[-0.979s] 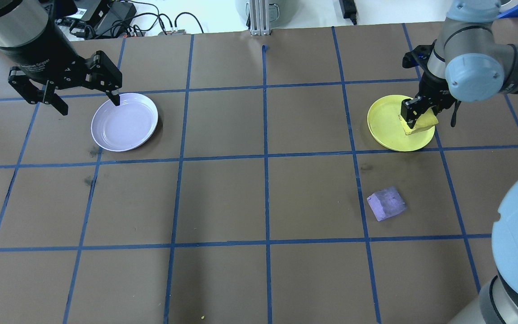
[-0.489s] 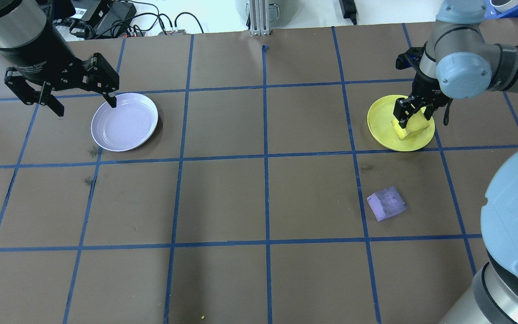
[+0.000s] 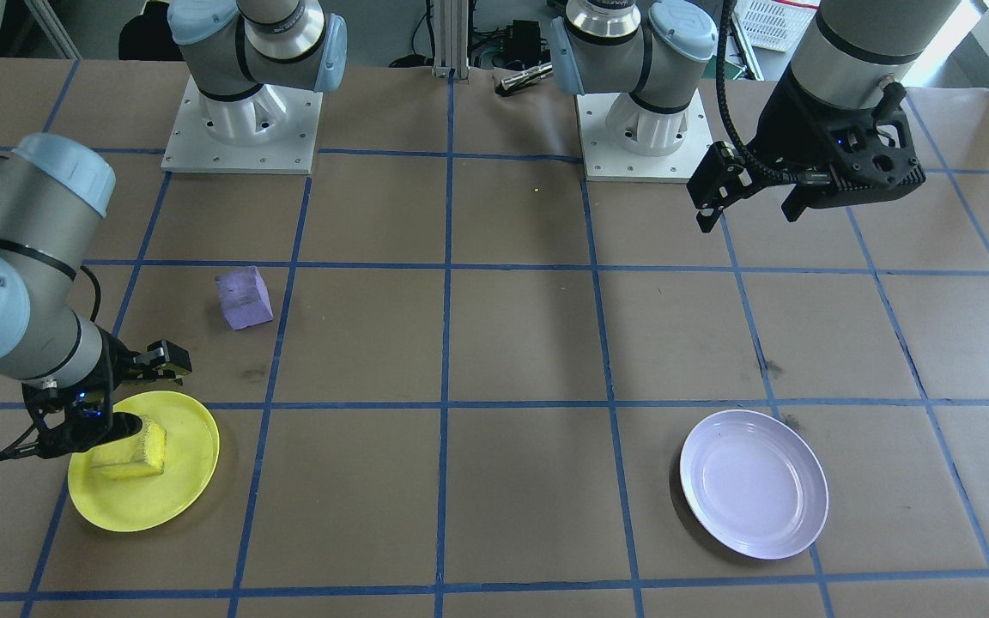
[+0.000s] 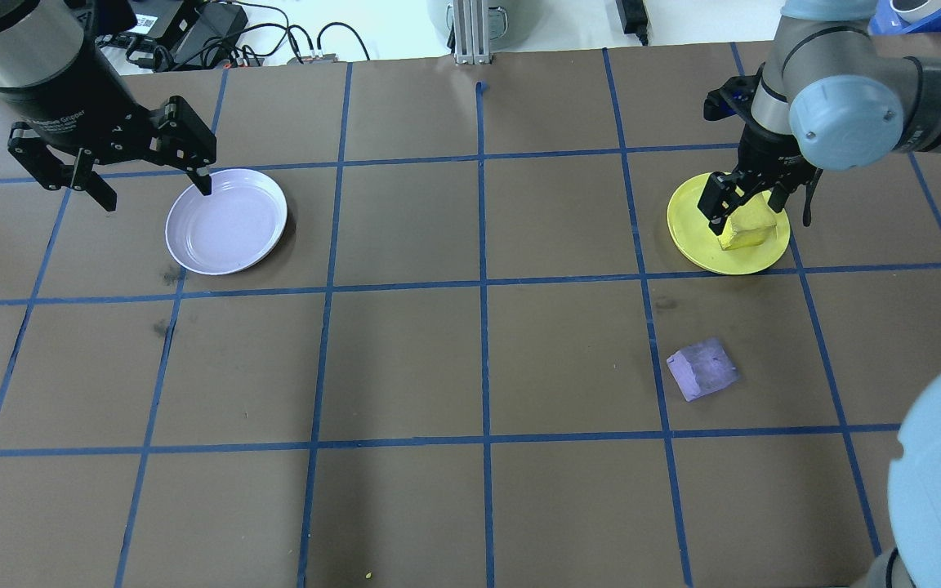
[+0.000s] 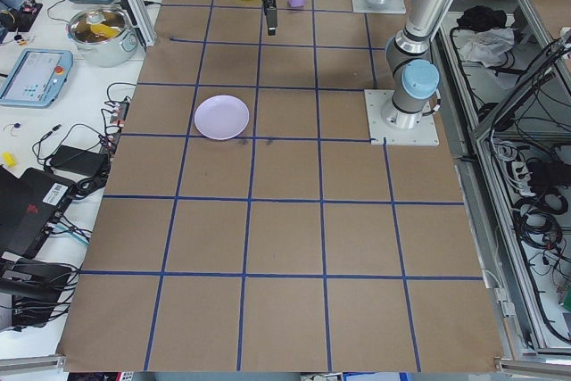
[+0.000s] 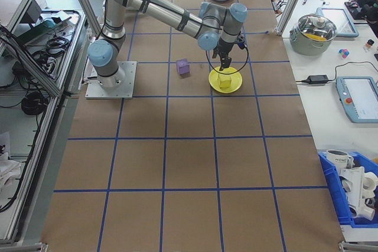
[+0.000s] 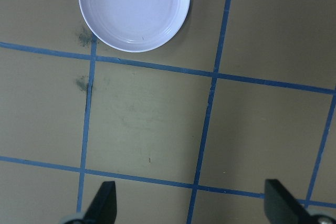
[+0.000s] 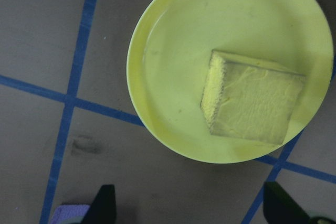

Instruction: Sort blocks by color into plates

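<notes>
Overhead exterior: right gripper [image 4: 744, 206], jaws spread and empty, above yellow block [image 4: 747, 227] resting in yellow plate [image 4: 689, 233]. Purple block [image 4: 702, 369] on table nearer. Left gripper [image 4: 152, 189] wide open, empty, high above table.

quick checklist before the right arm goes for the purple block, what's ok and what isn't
1. Yellow block lies inside the yellow plate: ok.
2. Right gripper has let go: ok, the wrist view shows its fingers spread wide with nothing between them.
3. Right gripper raised clear of the yellow block: ok, it hangs clear over it.
4. Purple block free on the table, apart from both plates: ok.
5. Lavender plate has nothing in it: ok.
6. Left gripper open and off the purple block's path: ok, it hangs high above the table.
</notes>
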Controlling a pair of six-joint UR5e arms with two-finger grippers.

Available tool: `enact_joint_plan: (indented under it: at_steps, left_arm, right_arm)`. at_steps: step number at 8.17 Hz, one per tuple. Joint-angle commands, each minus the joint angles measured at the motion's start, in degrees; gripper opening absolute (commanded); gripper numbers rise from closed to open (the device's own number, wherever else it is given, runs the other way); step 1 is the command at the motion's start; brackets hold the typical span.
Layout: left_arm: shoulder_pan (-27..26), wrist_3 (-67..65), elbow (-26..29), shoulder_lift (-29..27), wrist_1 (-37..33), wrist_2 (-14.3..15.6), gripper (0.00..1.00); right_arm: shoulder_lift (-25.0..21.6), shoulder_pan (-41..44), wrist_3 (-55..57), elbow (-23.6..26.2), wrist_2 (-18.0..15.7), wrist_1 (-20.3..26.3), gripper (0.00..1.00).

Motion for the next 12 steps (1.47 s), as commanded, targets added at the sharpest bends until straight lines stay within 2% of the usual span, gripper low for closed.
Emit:
enact_joint_plan:
  at_steps: [1, 2, 3, 4, 5, 9, 12]
  left_arm:
    - [0.0, 0.1, 0.1, 0.0, 0.1, -0.1, 1.00]
    - [0.0, 0.1, 0.0, 0.0, -0.1, -0.1, 1.00]
    - [0.0, 0.1, 0.0, 0.0, 0.0, -0.1, 1.00]
    - [0.0, 0.1, 0.0, 0.0, 0.0, -0.1, 1.00]
    - [0.0, 0.1, 0.1, 0.0, 0.1, -0.1, 1.00]
    - [0.0, 0.1, 0.1, -0.2, 0.1, -0.1, 1.00]
    - [0.0, 0.2, 0.0, -0.3, 0.0, -0.2, 1.00]
  right_arm:
    - [-8.6, 2.3, -0.2, 8.4, 0.1, 4.5, 1.00]
    - [-9.5, 2.2, 0.1, 12.4, 0.1, 4.6, 1.00]
    - [-9.5, 2.3, 0.2, 15.8, 1.8, 4.4, 1.00]
    - [-9.4, 2.2, 0.6, 18.2, 3.4, 4.0, 1.00]
    - [-9.5, 2.3, 2.7, 19.8, 3.5, 4.3, 1.00]
    - [-8.9, 2.4, 3.1, 20.6, 2.7, 4.0, 1.00]
    - [-8.8, 2.4, 5.6, 22.7, 3.3, 3.5, 1.00]
